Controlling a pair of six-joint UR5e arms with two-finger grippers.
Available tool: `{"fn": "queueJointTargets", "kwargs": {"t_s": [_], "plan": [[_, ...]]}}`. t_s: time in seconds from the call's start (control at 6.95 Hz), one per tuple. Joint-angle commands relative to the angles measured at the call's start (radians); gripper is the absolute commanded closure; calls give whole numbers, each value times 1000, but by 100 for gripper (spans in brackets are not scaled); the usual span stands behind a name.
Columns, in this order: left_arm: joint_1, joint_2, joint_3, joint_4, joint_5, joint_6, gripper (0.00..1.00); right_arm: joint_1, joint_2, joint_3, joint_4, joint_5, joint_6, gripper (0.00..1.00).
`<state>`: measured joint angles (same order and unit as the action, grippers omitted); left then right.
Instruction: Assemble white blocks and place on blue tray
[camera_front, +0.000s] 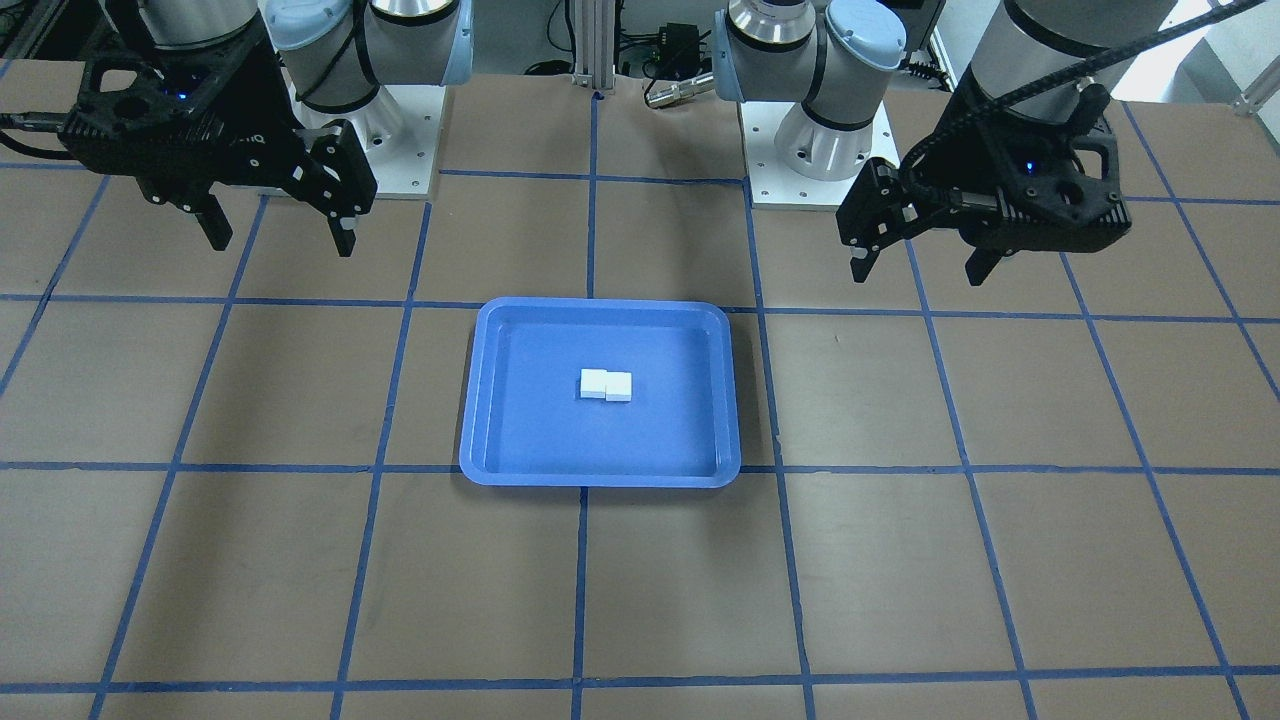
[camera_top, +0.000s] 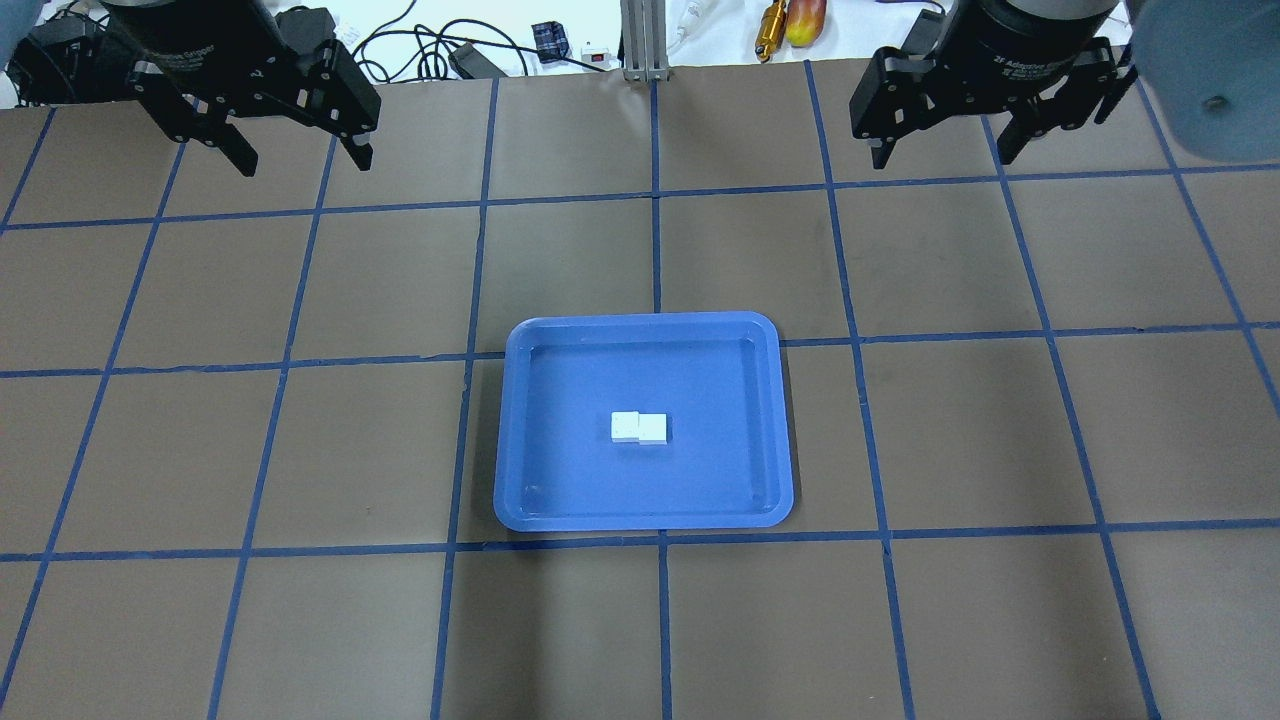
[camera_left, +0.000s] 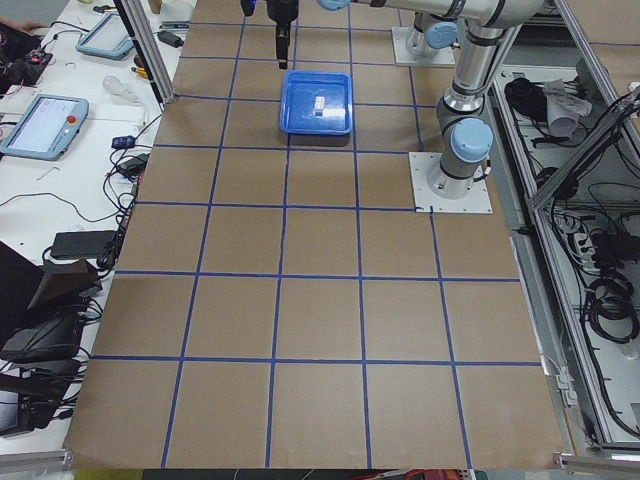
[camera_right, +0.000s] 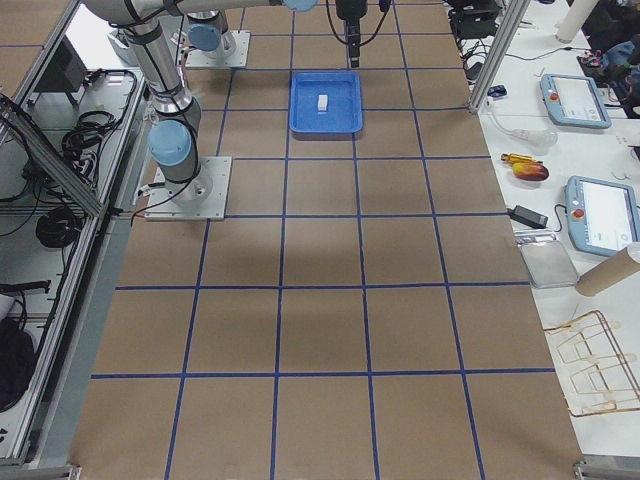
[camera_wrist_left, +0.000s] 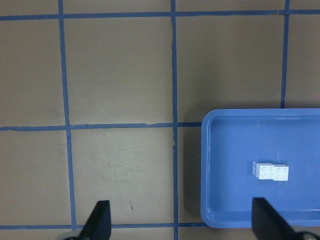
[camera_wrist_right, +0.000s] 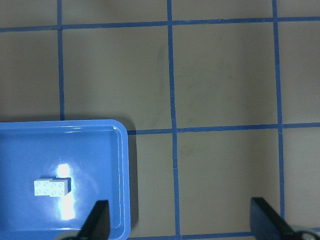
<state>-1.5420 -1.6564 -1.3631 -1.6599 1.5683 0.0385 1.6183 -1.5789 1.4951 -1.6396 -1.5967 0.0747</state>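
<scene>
Sitting near the middle of the shallow bright blue plastic tray (camera_top: 700, 480), the two small white studded plastic blocks (camera_top: 640, 427) look pressed together, so the task seems finished. The left gripper (camera_top: 302, 158) and right gripper (camera_top: 942, 152) hang well apart from it, fingers spread and empty. Bare floor separates the blocks from every rim.

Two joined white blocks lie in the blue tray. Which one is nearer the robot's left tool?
The block on the overhead view's left, on the side of the left tool. The other block joins it on the far side from that tool.
</scene>
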Motion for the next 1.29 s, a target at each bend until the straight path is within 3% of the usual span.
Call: {"fn": "queueJointTargets", "kwargs": {"t_s": [0.0, 1.15], "plan": [[-7, 18, -14, -1, -1, 1, 0, 3, -12, 17, 1, 10, 7, 0], [6, 32, -16, -12, 4, 9, 0, 5, -21, 16, 1, 12, -12, 0]]}}
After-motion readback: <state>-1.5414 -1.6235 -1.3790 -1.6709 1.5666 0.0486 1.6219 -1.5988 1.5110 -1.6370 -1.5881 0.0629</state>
